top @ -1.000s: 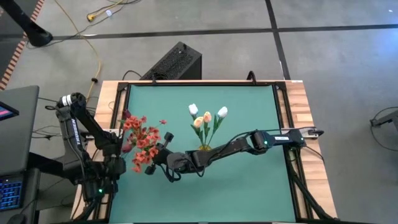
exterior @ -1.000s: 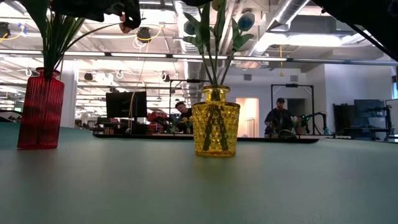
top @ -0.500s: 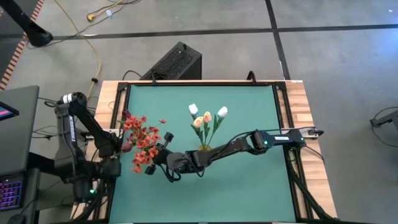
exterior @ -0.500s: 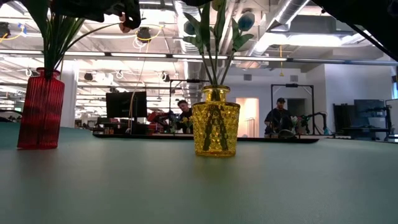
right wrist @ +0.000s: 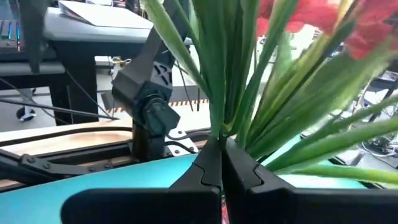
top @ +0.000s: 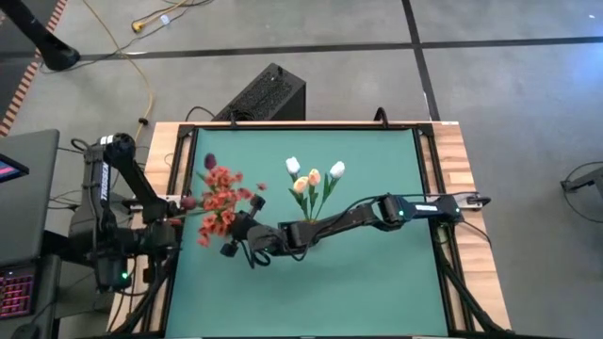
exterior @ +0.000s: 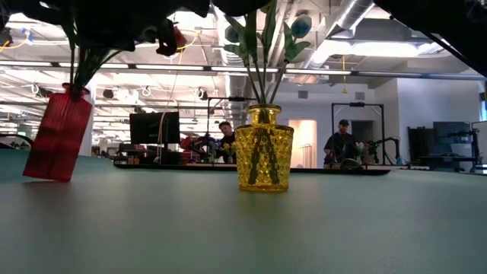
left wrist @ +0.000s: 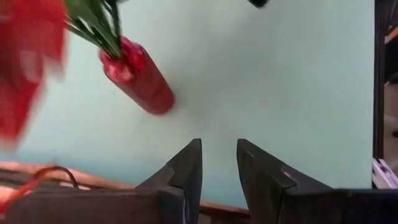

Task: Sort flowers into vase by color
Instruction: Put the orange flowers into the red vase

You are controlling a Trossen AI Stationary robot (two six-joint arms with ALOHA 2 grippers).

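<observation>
Flowers (right wrist: 249, 118) pinched between right fingers (right wrist: 208, 165).

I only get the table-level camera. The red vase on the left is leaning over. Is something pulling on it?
Observer: Yes. The right wrist camera shows the right claw shut on the green stems that stand in the red vase.
Operator: Is the other arm helping?
Observer: No. From above, the left arm waits at the left edge of the table. Its wrist camera shows the left claw open and empty, apart from the vase.
Operator: What's blooming in the yellow vase? The tops are cut off for me.
Observer: From above, the yellow vase holds white and peach tulips.
</observation>
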